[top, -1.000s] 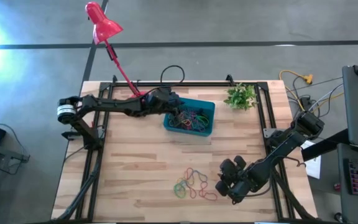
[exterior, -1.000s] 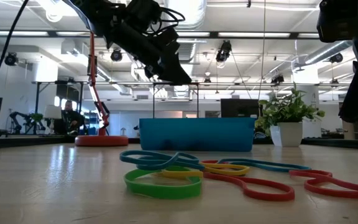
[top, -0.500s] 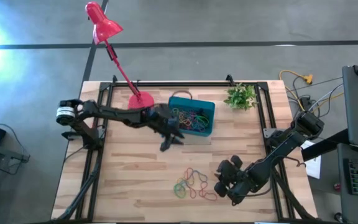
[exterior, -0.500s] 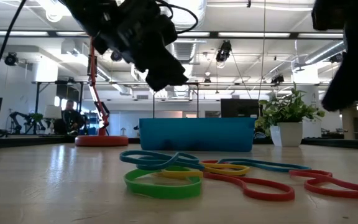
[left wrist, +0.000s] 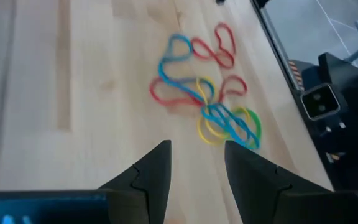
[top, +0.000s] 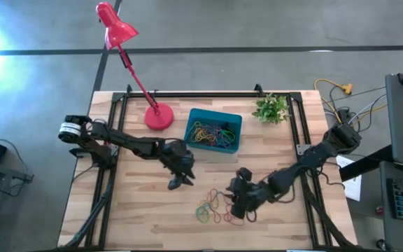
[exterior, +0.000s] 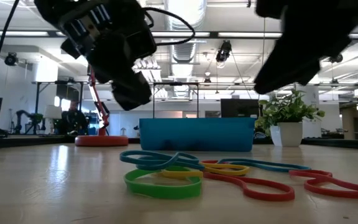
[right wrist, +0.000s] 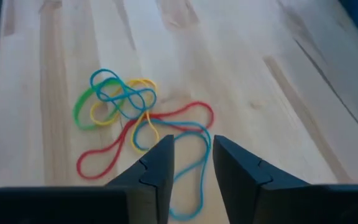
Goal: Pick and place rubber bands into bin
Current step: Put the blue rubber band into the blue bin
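Rubber, right up front: the loose rubber bands (exterior: 185,174) lie in a tangle on the desk (top: 131,217), a green loop nearest the low camera, with yellow, teal and red strands knotted behind it. We judge that tangle matters, since a pinch on one strand may drag its neighbours along.

Over the pile's right side we have the right gripper (top: 241,201), low and close, fingers spread a little with nothing between them; its wrist view slants down on the red and teal loops (right wrist: 166,134), so we read this as lining up a grab. The left gripper (top: 178,180) hangs above bare wood between pile and bin, also parted and empty, and its own camera is aimed at the same cluster (left wrist: 207,93). Two arms on one small heap could crowd each other, so we would expect one to give way.

Farther back sits the teal bin (top: 194,142), already carrying a colourful heap of bands (top: 215,131). On either side of it stand the red lamp base (top: 158,117) and the little potted plant (top: 271,108).
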Controlling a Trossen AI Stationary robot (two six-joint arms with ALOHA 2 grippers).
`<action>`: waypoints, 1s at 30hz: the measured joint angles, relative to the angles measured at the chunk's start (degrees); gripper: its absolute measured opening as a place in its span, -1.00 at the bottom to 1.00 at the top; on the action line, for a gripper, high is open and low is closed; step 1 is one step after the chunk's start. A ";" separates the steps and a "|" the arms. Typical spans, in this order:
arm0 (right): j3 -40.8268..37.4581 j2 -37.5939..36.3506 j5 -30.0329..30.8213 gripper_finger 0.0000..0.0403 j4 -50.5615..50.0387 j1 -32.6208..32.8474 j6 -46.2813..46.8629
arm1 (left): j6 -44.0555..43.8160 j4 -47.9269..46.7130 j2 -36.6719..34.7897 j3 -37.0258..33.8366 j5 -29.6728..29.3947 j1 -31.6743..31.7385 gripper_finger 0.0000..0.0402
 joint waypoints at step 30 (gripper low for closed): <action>1.79 12.22 -17.00 -0.30 3.57 -8.79 -12.57 | -7.97 3.28 -17.36 -14.16 -13.98 -2.95 -0.33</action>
